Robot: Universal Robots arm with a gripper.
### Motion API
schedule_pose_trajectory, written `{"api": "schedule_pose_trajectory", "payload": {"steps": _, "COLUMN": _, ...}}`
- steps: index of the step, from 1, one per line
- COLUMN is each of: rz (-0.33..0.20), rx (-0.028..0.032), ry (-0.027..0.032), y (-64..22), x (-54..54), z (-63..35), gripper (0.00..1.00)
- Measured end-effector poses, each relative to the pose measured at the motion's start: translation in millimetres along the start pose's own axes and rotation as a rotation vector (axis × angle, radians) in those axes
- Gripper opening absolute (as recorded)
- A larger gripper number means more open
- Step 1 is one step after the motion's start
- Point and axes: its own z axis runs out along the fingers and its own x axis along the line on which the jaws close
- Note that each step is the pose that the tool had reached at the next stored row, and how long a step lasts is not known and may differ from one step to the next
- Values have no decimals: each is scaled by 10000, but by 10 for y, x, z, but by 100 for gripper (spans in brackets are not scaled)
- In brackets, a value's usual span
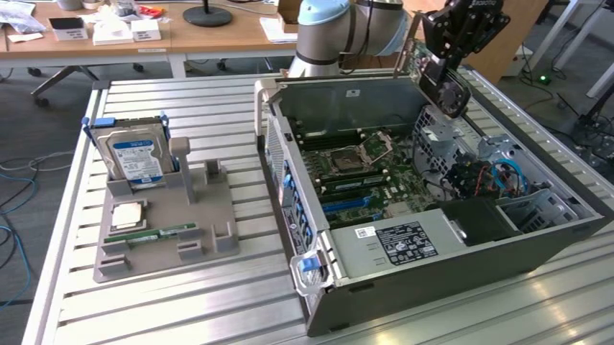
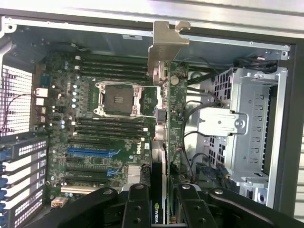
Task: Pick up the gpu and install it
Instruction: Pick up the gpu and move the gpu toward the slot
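**Card held over the open case**

We see the tool (image 1: 459, 44) clenched on the gpu (image 1: 444, 90). The card hangs above the far end of the open computer case (image 1: 537, 244), towards the exterior view's right, and is clear of the motherboard (image 1: 355, 180).

In the wrist view the tool (image 2: 164, 202) has a black finger (image 2: 137, 206) on each side of the gpu (image 2: 178, 118). We see the card edge-on, and its silver bracket (image 2: 167, 42) is at the end away from the tool. From here the card lies over the strip between the processor socket (image 2: 118, 99) and the metal drive cage (image 2: 251, 123).

A green Nvidia mark (image 2: 156, 213) shows on the card's dark cover, close to the tool. We read "DELL" (image 2: 134, 151) in white on the motherboard.

On the exterior view's left, a hard drive (image 1: 134, 159) stands upright in a grey holder (image 1: 206, 215) on the slatted metal surface (image 1: 192, 309). Its blue-and-white label is too small for us to read. The white label on the power supply (image 1: 403, 241) at the near end of the case is likewise unreadable.
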Motion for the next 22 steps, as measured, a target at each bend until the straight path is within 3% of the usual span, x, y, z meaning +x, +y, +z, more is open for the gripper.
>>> {"api": "schedule_pose_trajectory", "payload": {"steps": 8, "rz": 32, "rx": 1, "ry": -2, "y": -2, "x": -34, "z": 1, "gripper": 26}}
{"api": "schedule_pose_trajectory", "payload": {"steps": 22, "rz": 582, "rx": 13, "ry": -28, "y": -19, "x": -111, "z": 3, "gripper": 26}}
